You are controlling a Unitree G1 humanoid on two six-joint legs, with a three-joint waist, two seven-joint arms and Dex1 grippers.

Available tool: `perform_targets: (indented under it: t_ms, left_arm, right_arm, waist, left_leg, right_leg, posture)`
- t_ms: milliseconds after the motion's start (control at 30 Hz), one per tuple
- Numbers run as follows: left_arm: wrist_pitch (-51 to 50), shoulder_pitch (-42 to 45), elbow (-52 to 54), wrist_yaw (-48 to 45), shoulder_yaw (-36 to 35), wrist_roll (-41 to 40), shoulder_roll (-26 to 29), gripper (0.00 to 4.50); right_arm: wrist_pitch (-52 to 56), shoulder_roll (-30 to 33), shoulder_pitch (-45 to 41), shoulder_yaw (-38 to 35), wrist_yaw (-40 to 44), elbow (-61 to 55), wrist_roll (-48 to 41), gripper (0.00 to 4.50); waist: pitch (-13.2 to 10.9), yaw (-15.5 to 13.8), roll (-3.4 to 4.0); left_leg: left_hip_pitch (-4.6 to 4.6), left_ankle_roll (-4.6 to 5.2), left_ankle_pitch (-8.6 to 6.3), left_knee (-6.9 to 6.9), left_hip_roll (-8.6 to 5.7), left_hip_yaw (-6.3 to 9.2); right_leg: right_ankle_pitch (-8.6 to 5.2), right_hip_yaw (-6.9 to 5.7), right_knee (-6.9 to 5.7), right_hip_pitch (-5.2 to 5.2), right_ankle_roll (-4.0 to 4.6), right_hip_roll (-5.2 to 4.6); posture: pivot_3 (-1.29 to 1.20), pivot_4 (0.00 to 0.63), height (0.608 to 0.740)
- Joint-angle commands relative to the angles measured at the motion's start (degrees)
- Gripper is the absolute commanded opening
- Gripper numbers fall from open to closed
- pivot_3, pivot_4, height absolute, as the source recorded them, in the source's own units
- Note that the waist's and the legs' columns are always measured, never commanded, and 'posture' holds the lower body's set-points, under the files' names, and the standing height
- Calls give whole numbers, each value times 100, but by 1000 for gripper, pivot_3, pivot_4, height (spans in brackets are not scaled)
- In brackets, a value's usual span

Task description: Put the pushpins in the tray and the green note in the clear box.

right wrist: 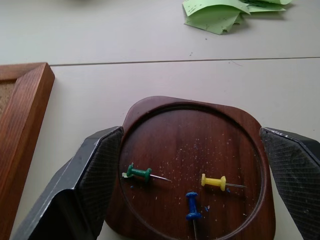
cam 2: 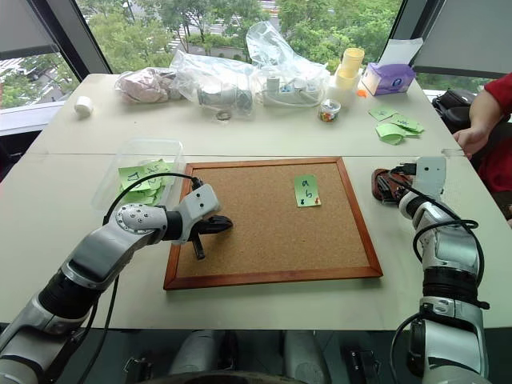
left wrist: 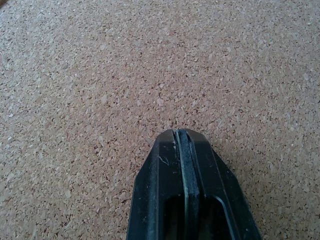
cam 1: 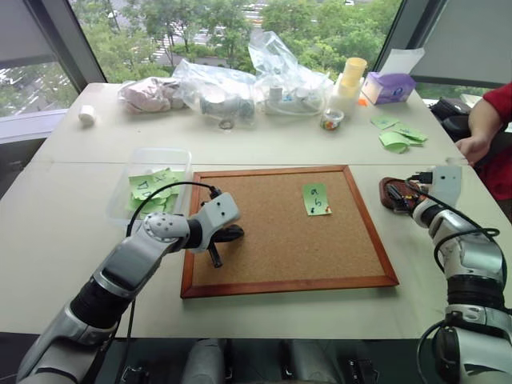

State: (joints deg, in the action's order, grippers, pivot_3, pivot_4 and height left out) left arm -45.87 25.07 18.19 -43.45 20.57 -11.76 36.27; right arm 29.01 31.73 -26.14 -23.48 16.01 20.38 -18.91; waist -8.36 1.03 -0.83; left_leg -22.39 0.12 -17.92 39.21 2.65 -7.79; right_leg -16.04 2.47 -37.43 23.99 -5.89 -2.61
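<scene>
Pushpins in the tray: right gripper [right wrist: 190,165] spread wide over it, left gripper [left wrist: 181,137] pressed shut on the cork board [cam 1: 272,240].

The tray [right wrist: 200,112] holds a green pushpin [right wrist: 138,173], a yellow pushpin [right wrist: 214,181] and a blue pushpin [right wrist: 191,205] (none touching). The green note [cam 1: 316,198] sits pinned at the board's 2 o'clock; the clear box [cam 1: 144,160], at its 10 o'clock, holds other green notes [cam 1: 152,188]. Loose notes [cam 1: 402,136] lie at the tray's 12 o'clock.

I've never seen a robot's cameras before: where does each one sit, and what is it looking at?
Both eye views: on the head, looking down over both arms at the cork board.
Left wrist view: on the left arm, facing cork past the shut left gripper.
Right wrist view: on the right arm, facing the tray between the open right gripper's fingers.
The tray also shows from the head.
</scene>
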Motion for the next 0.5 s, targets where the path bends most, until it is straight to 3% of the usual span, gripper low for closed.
perform_targets:
  t_ms: [33, 267, 500]
  left_arm:
    - [-122, -81, -115, 13, 113, 139, 32, 0]
    - [-104, -80, -120, 4, 130, 152, 26, 0]
    - [-44, -80, -155, -48, 104, 156, 86, 0]
  right_arm:
    - [310, -69, -369, -885, -195, -245, -829, 4434]
    - [219, 89, -126, -590, -52, -418, -616, 4434]
    - [128, 426, 1120, 950, 1687, -2626, -600, 4434]
  waist:
    - [1, 0, 2]
    - [2, -1, 4]
    - [8, -3, 20]
  left_leg:
    - [0, 0, 0, 0, 0, 0]
    - [1, 0, 0, 0, 0, 2]
    - [2, 1, -1, -1, 1, 6]
  right_leg:
    - [0, 0, 0, -1, 0, 0]
    - [0, 0, 2, -2, 0, 0]
    - [0, 1, 3, -4, 0, 4]
  posture:
    - [0, 150, 735]
    - [0, 150, 735]
    - [0, 150, 735]
